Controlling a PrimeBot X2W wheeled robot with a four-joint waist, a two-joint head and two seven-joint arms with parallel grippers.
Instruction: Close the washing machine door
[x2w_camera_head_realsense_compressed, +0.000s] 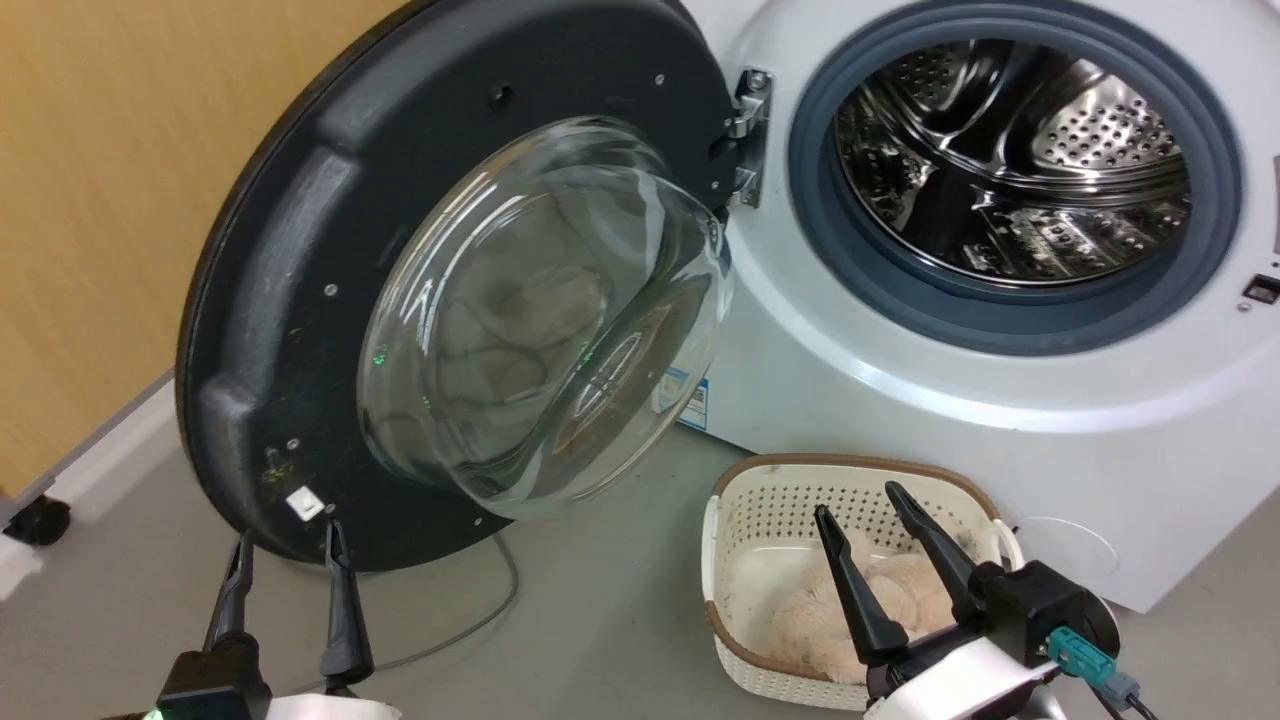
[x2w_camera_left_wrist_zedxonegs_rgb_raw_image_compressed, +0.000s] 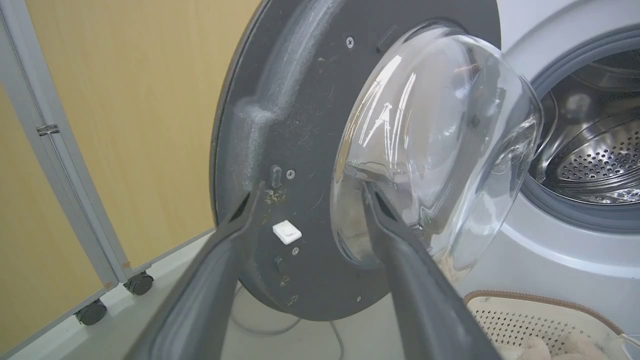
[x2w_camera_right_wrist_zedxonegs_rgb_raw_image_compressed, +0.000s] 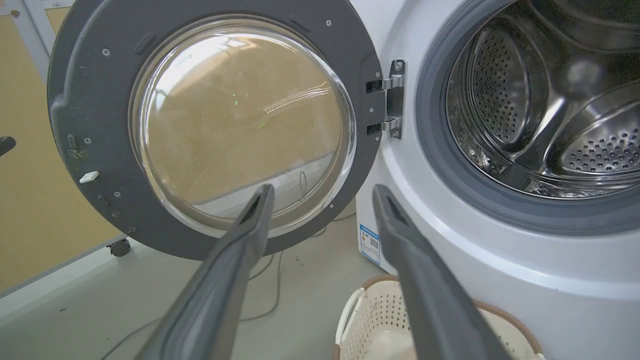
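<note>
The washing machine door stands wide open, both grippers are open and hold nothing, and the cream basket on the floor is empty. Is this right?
The basket is not empty: the head view shows a fluffy cream thing in it. The rest holds: the washing machine door is wide open, the left gripper and right gripper open and holding nothing.

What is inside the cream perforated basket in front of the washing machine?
A pale fluffy bundle lies in the cream perforated plastic basket. The right pincer covers part of it, so its full shape cannot be seen.
</note>
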